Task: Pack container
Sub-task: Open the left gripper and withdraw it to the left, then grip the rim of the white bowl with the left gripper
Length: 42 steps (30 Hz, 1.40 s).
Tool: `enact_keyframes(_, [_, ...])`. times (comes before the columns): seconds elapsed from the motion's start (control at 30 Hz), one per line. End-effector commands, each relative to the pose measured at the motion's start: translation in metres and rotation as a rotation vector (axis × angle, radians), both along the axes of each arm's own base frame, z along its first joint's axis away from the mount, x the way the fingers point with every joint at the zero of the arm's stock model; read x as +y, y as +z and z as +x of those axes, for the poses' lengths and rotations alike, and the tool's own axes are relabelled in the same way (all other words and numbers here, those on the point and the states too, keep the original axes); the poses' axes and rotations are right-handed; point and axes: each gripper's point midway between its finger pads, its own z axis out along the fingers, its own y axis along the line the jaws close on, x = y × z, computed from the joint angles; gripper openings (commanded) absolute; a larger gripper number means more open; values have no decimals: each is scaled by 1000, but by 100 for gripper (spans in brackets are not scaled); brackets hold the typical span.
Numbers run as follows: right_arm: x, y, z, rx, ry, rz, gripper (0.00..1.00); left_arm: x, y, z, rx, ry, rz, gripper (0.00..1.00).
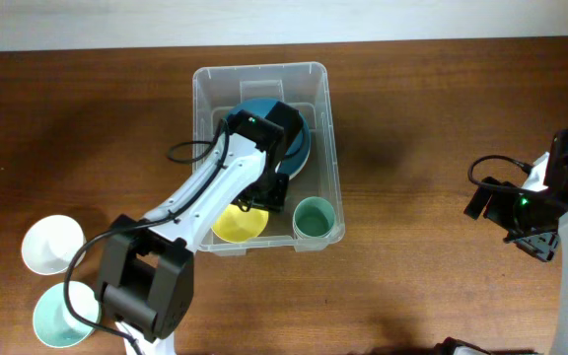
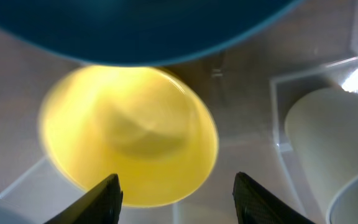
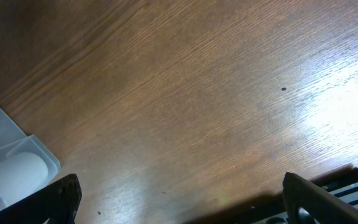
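The container (image 1: 260,71) is a large clear bin in the middle of the table. It holds a blue bowl (image 1: 302,150), a yellow bowl (image 1: 237,225) and a green cup (image 1: 314,218). My left gripper (image 1: 256,200) reaches into the bin, open and empty, just above the yellow bowl. In the left wrist view the open fingers (image 2: 178,200) frame the near edge of the yellow bowl (image 2: 129,137), with the blue bowl (image 2: 142,31) above and the cup (image 2: 334,149) on the right. My right gripper (image 1: 491,202) is open and empty over bare wood (image 3: 182,199).
A white bowl (image 1: 52,244) and a pale green bowl (image 1: 62,316) sit on the table at the front left, outside the bin. A corner of the bin (image 3: 5,155) shows at the left of the right wrist view. The table is brown wood.
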Motion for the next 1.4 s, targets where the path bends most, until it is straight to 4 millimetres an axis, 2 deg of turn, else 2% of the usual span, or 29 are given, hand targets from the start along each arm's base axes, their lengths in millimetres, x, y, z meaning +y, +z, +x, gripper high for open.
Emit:
enact_keyframes(0.0, [-3, 0, -1, 3, 3, -11, 99, 23, 65, 29, -202, 27, 13, 60])
enact_keyframes(0.1, [-3, 0, -1, 3, 3, -11, 99, 47, 103, 38, -305, 100, -19, 61])
enact_keyframes(0.13, [-3, 0, -1, 3, 3, -11, 99, 61, 117, 40, -344, 142, -32, 61])
enact_keyframes(0.17, [-3, 0, -1, 3, 3, -11, 99, 74, 127, 41, -371, 182, -33, 65])
enact_keyframes(0.27, [-3, 0, -1, 3, 3, -11, 99, 134, 155, 40, -455, 364, 3, 72])
enact_keyframes(0.33, [-3, 0, -1, 2, 3, -11, 99, 173, 164, 35, -475, 479, 25, 80])
enact_keyframes(0.43, [-3, 0, 0, -1, 3, -13, 99, 232, 163, 24, -461, 647, 70, 81])
enact_keyframes(0.47, [-3, 0, 0, -2, 3, -13, 99, 246, 161, 21, -452, 689, 82, 81])
enact_keyframes(0.5, [-3, 0, 0, -3, 3, -14, 99, 275, 151, 14, -429, 772, 103, 81])
enact_keyframes(0.57, [-3, 0, 0, -4, 3, -14, 99, 295, 134, 9, -399, 844, 98, 81])
enact_keyframes(0.7, [-3, 0, 0, -4, 3, -14, 99, 326, 92, -5, -332, 955, 86, 82])
enact_keyframes(0.83, [-3, 0, 0, -3, 3, -14, 99, 348, 47, -21, -281, 1034, 103, 85])
enact_keyframes(1.03, [-3, 0, 0, -4, 3, -14, 99, 358, -15, -35, -171, 1077, 114, 86])
enact_keyframes(1.2, [-3, 0, 0, -4, 3, -14, 99, 354, -50, -33, -74, 1072, 93, 85])
enact_keyframes(1.37, [-3, 0, 0, -3, 3, -14, 99, 352, -73, -36, -10, 1070, 96, 82])
